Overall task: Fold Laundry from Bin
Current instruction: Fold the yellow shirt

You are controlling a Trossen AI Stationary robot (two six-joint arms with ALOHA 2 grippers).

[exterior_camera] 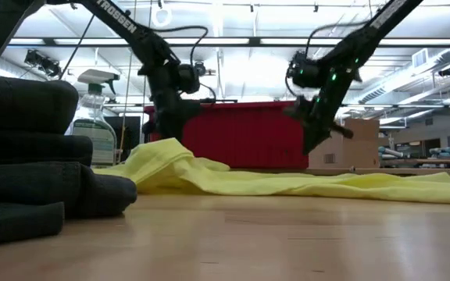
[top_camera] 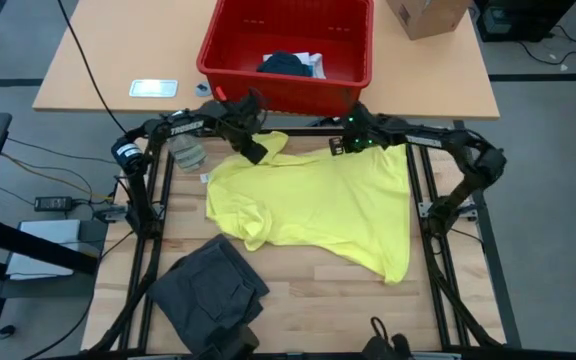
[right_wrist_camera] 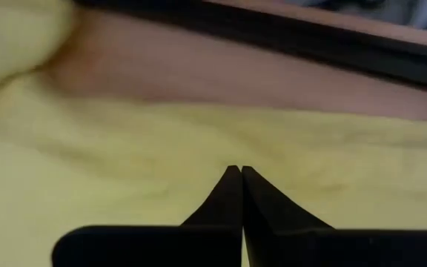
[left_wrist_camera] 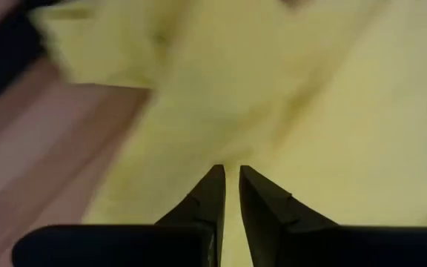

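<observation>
I've got the yellow shirt (top_camera: 318, 205) spread on the table near the red bin (top_camera: 288, 45). Left gripper (top_camera: 258, 150) nearly shut, empty above its far edge; right gripper (top_camera: 340, 146) shut and empty above it too. Next: fold that edge over evenly.

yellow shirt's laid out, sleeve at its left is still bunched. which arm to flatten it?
Left, probably. The left gripper sits at the yellow shirt's far-left corner, nearest the bunched sleeve. The right gripper is shut at the far edge, further right.
</observation>
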